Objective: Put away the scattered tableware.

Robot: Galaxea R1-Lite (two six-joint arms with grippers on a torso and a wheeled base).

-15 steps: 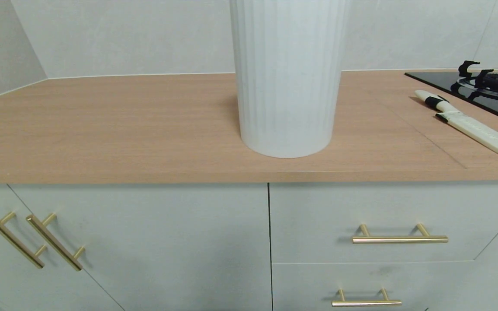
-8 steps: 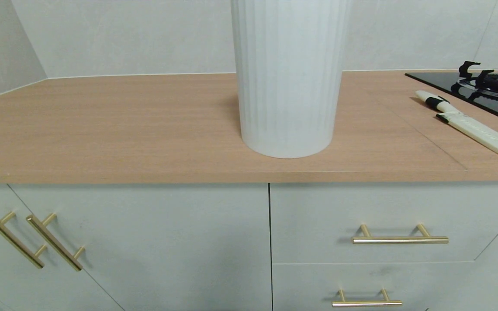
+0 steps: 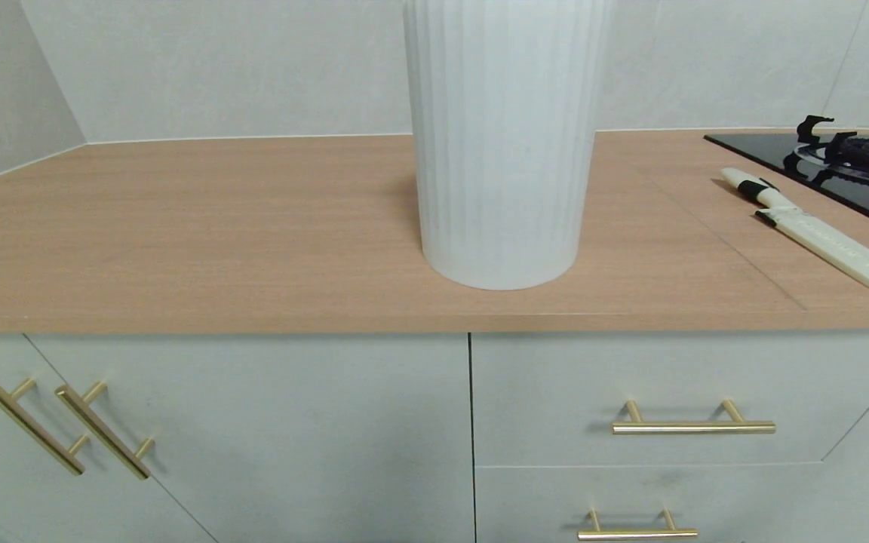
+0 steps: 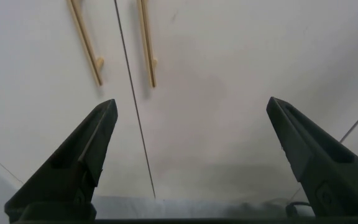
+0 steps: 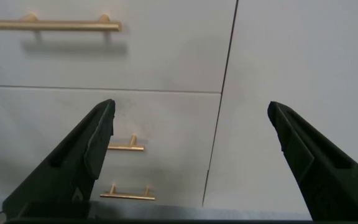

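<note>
A tall white ribbed container is standing on the wooden tabletop in the upper middle of the head view, its top running off the upper edge of the frame and its base sitting close to the tabletop's front edge. At the right of the frame a cream knife with black bands on its handle is lying flat on the tabletop. Its handle is pointing toward the back wall and its blade is angling toward the lower right. It is lying well apart from the container and just beside the near edge of a black glass hob, which is carrying a dark burner grate in the upper right corner.

Below the tabletop, pale cabinet fronts are filling the lower half of the frame. Two slanting brass handles are showing at the lower left. A level brass drawer handle is sitting at the lower right, with another one under it at the bottom edge.

The left gripper is hanging in front of cabinet doors, its dark fingers spreading wide apart and holding nothing, with two brass bar handles flanking a door seam beyond them. The right gripper is facing drawer fronts with brass handles, and its fingers are likewise gaping wide and gripping nothing.
</note>
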